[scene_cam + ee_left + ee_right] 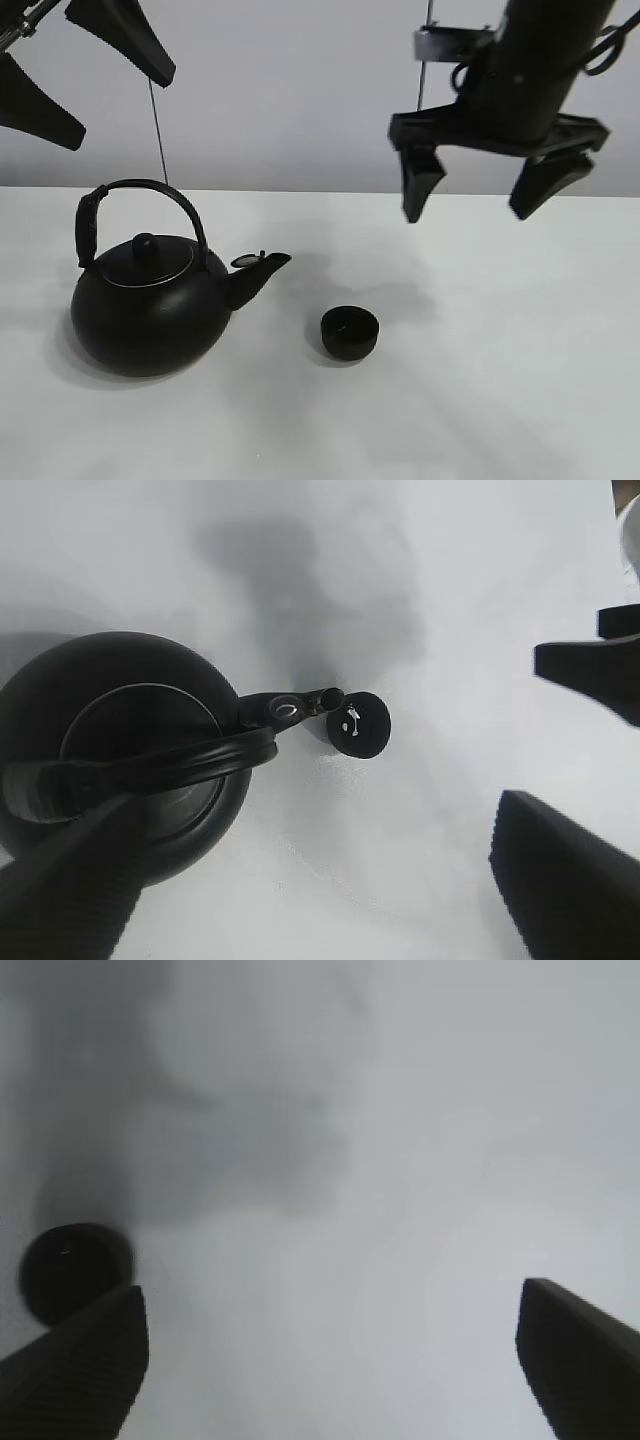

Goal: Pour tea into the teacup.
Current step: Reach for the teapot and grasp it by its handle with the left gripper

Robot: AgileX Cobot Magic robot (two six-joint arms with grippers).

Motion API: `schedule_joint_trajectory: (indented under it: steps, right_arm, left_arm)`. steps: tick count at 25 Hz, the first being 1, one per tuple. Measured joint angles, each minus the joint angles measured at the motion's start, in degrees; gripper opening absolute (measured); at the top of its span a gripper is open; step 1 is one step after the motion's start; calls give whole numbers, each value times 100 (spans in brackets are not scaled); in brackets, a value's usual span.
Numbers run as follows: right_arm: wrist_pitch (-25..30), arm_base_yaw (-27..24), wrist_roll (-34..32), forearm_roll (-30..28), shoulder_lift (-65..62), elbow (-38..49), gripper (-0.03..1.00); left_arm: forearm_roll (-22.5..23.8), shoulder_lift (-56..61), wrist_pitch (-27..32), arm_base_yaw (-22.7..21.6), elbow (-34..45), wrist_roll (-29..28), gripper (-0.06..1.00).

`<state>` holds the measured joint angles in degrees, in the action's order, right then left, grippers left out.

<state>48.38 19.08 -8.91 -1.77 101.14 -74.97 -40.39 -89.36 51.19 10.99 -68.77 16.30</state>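
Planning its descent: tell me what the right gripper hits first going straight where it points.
Probably the bare table: the open right gripper points down at white surface only. The teacup lies off beside one finger, likely outside that line, though depth is unclear.

Even diffuse light from above, white desk (520,400) bright, no glare. Soft faint shadows beside kettle (140,320) and teacup (350,333). Right wrist view hazy, low contrast; right end effector (330,1330) out of focus. Left wrist view sharper.

Teacup (350,332) matt blk; kettle (150,310) semi-gloss (metal-looking); table (480,400) smooth.
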Motion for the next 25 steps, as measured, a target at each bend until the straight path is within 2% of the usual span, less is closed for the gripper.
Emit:
schedule_joint_trajectory:
  steps: [5, 8, 11, 15, 18, 25]
  right_arm:
    - [369, -1341, 362, -240, -256, 0, 69]
    - [471, -2114, 559, -124, -371, 0, 68]
    - [698, -2563, 891, 241, -529, 0, 67]
    - [1092, -2669, 1165, 650, -1058, 0, 66]
    - [1626, -2669, 1199, 713, -1832, 6, 66]
    - [2242, -2669, 1139, 718, -4456, 86, 66]
  left_arm:
    - [0, 0, 0, 0, 0, 0, 67]
    - [0, 0, 0, 0, 0, 0, 67]
    - [0, 0, 0, 0, 0, 0, 67]
    - [0, 0, -5, 0, 0, 0, 67]
    - [0, 0, -5, 0, 0, 0, 67]
    - [0, 0, -5, 0, 0, 0, 67]
